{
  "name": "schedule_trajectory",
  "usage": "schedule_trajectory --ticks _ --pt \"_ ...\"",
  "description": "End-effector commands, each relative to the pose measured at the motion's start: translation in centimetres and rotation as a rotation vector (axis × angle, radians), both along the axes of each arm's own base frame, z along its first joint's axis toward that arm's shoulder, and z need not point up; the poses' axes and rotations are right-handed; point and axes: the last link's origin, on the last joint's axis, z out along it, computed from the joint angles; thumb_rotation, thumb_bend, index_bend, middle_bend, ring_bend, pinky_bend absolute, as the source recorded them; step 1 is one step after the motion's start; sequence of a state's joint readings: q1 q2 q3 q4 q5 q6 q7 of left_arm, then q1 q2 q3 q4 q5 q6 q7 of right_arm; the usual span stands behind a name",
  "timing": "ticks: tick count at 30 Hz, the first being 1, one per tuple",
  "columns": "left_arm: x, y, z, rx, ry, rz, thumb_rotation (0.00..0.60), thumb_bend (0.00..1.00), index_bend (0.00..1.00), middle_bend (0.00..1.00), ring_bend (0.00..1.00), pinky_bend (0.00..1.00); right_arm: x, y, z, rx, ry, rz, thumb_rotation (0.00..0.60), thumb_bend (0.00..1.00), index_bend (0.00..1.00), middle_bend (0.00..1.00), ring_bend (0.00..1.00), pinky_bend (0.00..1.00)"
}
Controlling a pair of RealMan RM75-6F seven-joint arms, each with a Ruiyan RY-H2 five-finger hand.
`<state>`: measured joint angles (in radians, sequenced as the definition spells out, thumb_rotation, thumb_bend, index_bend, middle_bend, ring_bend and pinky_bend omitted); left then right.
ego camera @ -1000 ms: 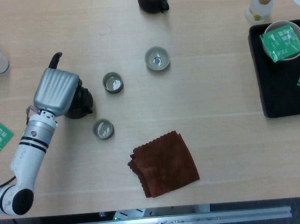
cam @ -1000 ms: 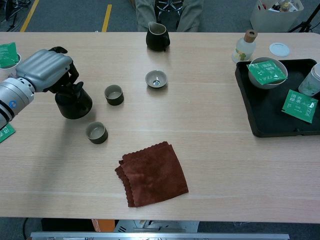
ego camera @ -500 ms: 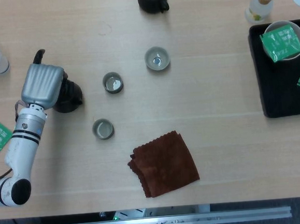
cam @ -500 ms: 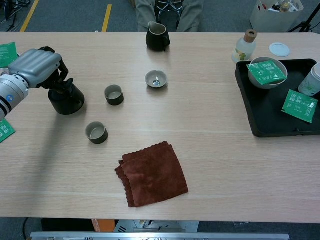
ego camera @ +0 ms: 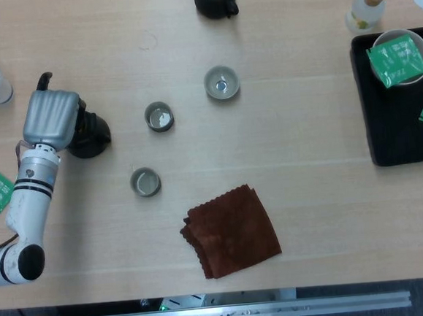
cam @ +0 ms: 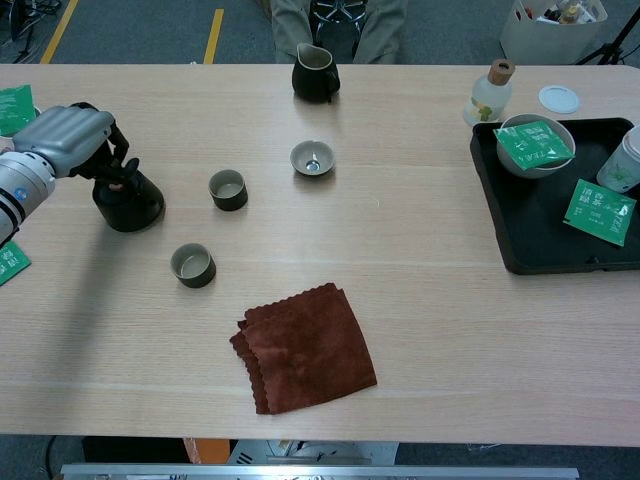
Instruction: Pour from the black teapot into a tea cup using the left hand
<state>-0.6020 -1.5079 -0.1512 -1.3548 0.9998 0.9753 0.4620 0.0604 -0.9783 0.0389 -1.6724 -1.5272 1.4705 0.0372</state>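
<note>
— What are the fingers [cam: 112, 150] of the left hand [cam: 65, 140] doing?

— They are curled around the handle of the black teapot [cam: 130, 203], holding it. The pot sits upright on the counter [cam: 420, 260], directly under the fingers.

— And the cups?

— One dark tea cup [cam: 228, 189] stands to the right of the fingers, apart from the pot. Another tea cup [cam: 192, 265] sits nearer the counter's front edge, right of the fingers. A pale shallow cup [cam: 312, 158] lies further right and further back.

— Anything beyond that?

— A folded brown cloth [cam: 303, 347] lies well off toward the front. A black pitcher [cam: 315, 74] stands at the far edge, and a black tray [cam: 520, 250] sits far right.

— The right hand?

— No view shows it.
</note>
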Motion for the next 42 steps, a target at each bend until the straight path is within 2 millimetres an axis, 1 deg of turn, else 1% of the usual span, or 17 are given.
schedule_trajectory --ticks 1,8,14,21,29,35,42 --pt "-0.2 0.0 -0.2 -0.003 0.005 0.008 0.364 0.47 0.78 0.96 0.74 0.10 0.0 0.0 0.0 0.000 0.000 -0.001 0.600 0.07 0.32 0.38 0.21 0.23" --pt "-0.7 0.0 -0.3 -0.011 0.020 0.032 0.333 0.46 0.72 0.90 0.70 0.10 0.0 0.0 0.0 -0.001 0.000 -0.001 0.600 0.07 0.32 0.38 0.21 0.23" --pt "-0.5 0.0 0.0 0.003 0.014 0.023 0.303 0.46 0.66 0.84 0.64 0.10 0.1 0.0 0.0 -0.001 0.000 0.000 0.600 0.07 0.32 0.38 0.21 0.23" --pt "-0.3 -0.2 0.3 -0.001 0.020 0.011 0.247 0.46 0.60 0.75 0.57 0.10 0.1 0.0 0.0 0.000 0.000 0.003 0.600 0.07 0.32 0.38 0.21 0.23" --pt "0.3 -0.6 0.5 -0.005 0.010 -0.013 0.240 0.46 0.56 0.64 0.44 0.10 0.2 0.0 0.0 -0.001 0.000 0.004 0.600 0.07 0.32 0.38 0.21 0.23" --pt "1.1 -0.8 1.0 -0.004 -0.019 -0.040 0.244 0.46 0.55 0.59 0.40 0.10 0.2 0.0 0.1 -0.002 -0.002 0.007 0.600 0.07 0.32 0.38 0.21 0.23" --pt "2.5 -1.3 2.1 0.008 -0.067 -0.093 0.242 0.46 0.54 0.57 0.39 0.10 0.2 -0.1 0.0 -0.001 -0.003 0.008 0.600 0.07 0.32 0.38 0.21 0.23"
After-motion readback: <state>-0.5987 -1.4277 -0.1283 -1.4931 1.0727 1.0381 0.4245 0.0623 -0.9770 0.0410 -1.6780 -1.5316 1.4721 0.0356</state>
